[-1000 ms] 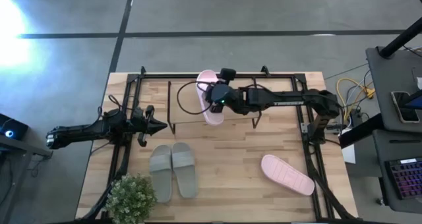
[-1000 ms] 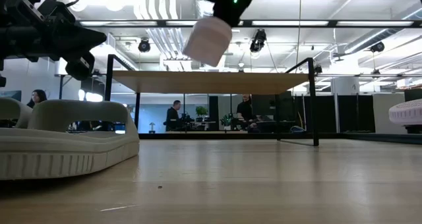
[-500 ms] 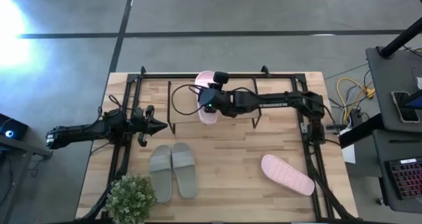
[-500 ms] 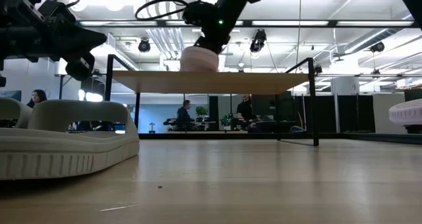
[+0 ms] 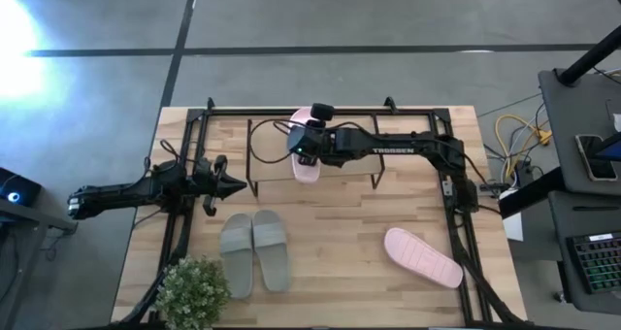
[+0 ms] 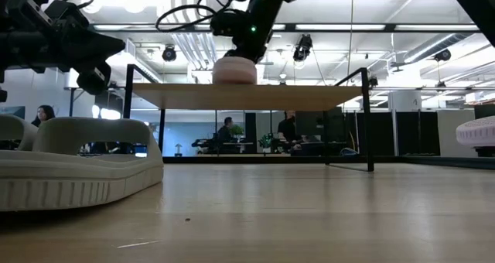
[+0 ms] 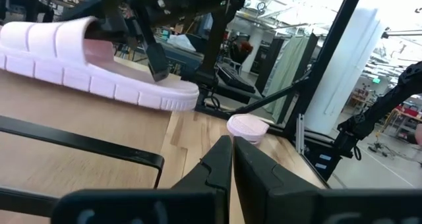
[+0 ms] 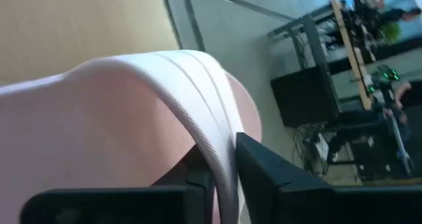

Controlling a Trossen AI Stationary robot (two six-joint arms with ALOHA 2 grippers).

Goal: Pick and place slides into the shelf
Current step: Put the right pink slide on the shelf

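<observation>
Beyond the table, the low view takes in an open workshop where people sit at desks, a scene the overhead camera never catches. From above, the shelf (image 5: 340,150) stands at the table's far edge with one pink slide (image 5: 306,165) lying flat on its wooden top, the right gripper (image 5: 309,148) over the strap. The right wrist view shows what neither wide view can: the dark fingers (image 8: 264,168) set either side of the strap's edge, though whether they still pinch it cannot be told. The left gripper (image 5: 233,185), jaws closed and empty, waits at the table's left. A second pink slide (image 5: 423,257) and the grey-green pair (image 5: 254,251) lie on the table, beside a potted plant (image 5: 193,290).
</observation>
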